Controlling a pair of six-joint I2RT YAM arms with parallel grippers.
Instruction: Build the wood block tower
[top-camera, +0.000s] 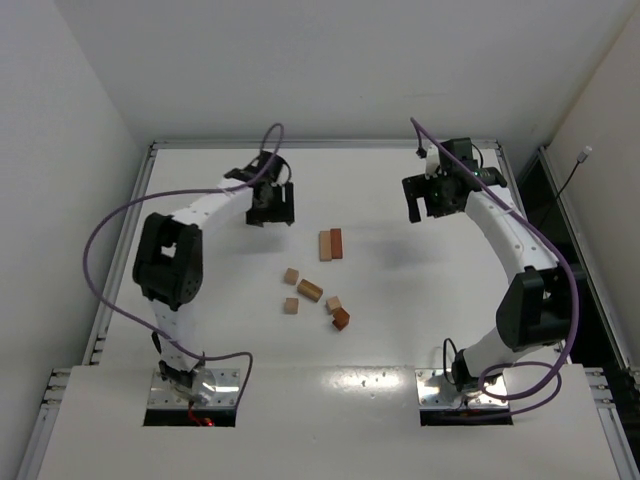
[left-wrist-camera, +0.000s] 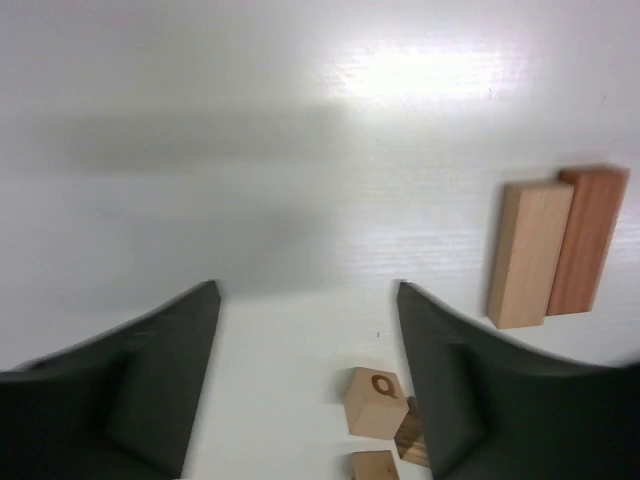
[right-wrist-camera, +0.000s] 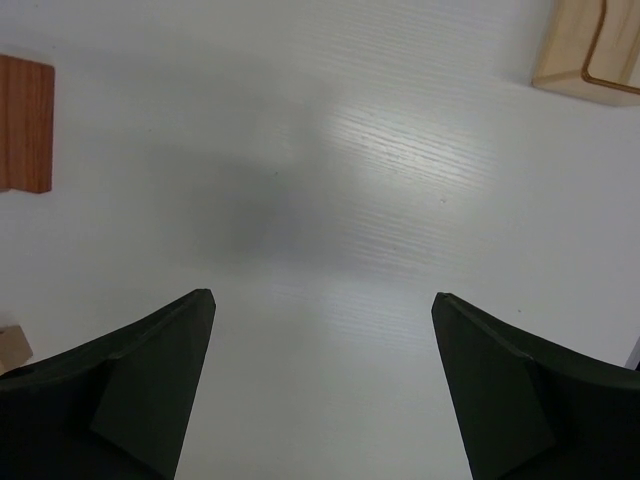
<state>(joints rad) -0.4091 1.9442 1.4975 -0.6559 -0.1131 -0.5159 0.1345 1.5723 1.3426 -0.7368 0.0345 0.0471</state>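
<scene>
Hovering over bare table (top-camera: 400, 330) just beyond the bar pair (top-camera: 330, 244) on the left arm's side, the left gripper (top-camera: 270, 205) is holding its jaws parted, with small wood blocks showing in the gap. The right gripper (top-camera: 430, 200) is hanging well off on the other side of the bar pair, jaws spread wide and gripping nothing. No tower is standing yet. The wood blocks (top-camera: 309, 290) are all lying flat, the tan bar (left-wrist-camera: 528, 252) touching the reddish bar (left-wrist-camera: 590, 240), with five smaller pieces (top-camera: 291, 275) sitting loose nearer the arms than the bar pair. Choosing a base block seems to be the step in hand. Since the two bars are touching, the fingers should be closing across one bar's ends, or taking a lone cube, while descending straight down to avoid nudging neighbours.
</scene>
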